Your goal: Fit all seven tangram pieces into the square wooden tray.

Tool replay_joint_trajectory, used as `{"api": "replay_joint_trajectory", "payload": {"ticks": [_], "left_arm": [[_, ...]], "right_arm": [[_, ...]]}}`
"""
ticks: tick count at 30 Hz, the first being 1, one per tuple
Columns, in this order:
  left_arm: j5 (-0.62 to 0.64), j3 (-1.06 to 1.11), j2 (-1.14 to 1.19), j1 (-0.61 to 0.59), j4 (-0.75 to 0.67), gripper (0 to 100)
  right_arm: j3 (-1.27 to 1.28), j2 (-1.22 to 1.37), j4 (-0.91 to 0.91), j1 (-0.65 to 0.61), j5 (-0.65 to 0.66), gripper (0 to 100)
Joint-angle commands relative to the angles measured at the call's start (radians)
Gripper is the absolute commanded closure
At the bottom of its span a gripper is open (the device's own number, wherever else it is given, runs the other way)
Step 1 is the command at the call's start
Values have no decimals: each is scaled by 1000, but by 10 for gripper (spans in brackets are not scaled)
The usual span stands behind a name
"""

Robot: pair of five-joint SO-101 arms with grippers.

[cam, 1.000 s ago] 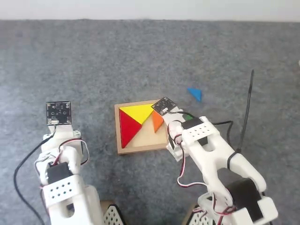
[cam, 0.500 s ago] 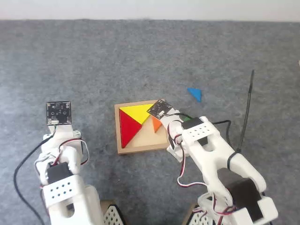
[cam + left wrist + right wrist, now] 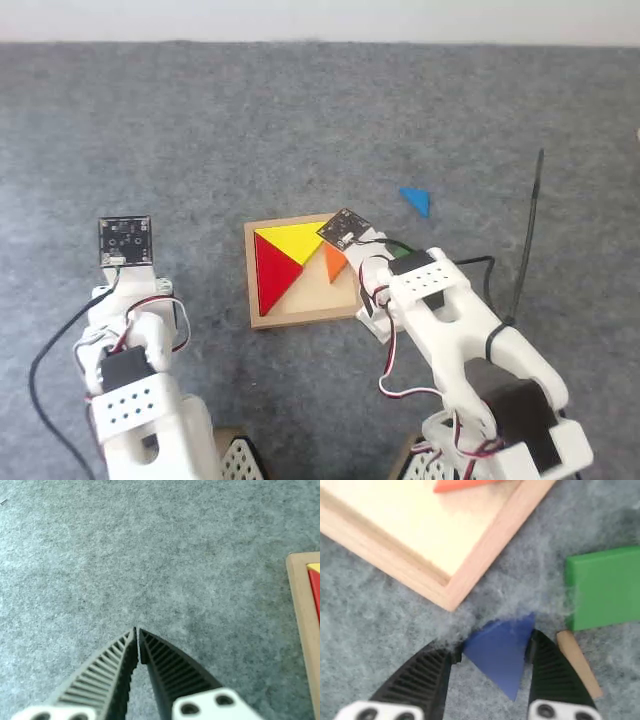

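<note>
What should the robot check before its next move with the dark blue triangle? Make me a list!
1. Dark blue triangle between the right gripper fingers, both touching it: ok.
2. Triangle lifted off the carpet: cannot tell.
3. Bare floor left in the wooden tray beside the orange triangle: ok.
4. Green piece well away from the gripper: not ok, it lies close beside it.
5. Left gripper out of the way, shut over the carpet: ok.
</note>
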Motion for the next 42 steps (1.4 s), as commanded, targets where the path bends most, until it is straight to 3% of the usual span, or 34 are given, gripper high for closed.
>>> {"api": "replay_joint_trajectory", "payload": {"ticks": [1, 10, 21, 27, 33, 42], "left_arm": [[-11, -44, 3, -3, 3, 988], [-11, -44, 3, -3, 3, 988], [-11, -44, 3, -3, 0, 988], [-11, -44, 3, -3, -2, 988], [-11, -44, 3, -3, -2, 988], [-11, -44, 3, -3, -2, 988]], "right_arm": [[-40, -16, 7, -5, -9, 851], [-212, -16, 214, 44, 118, 851], [-431, -18, 318, 31, 496, 852], [-457, -4, 259, -140, 715, 852], [-344, -4, 79, -240, 896, 852], [-213, -4, -39, -263, 982, 847]]}}
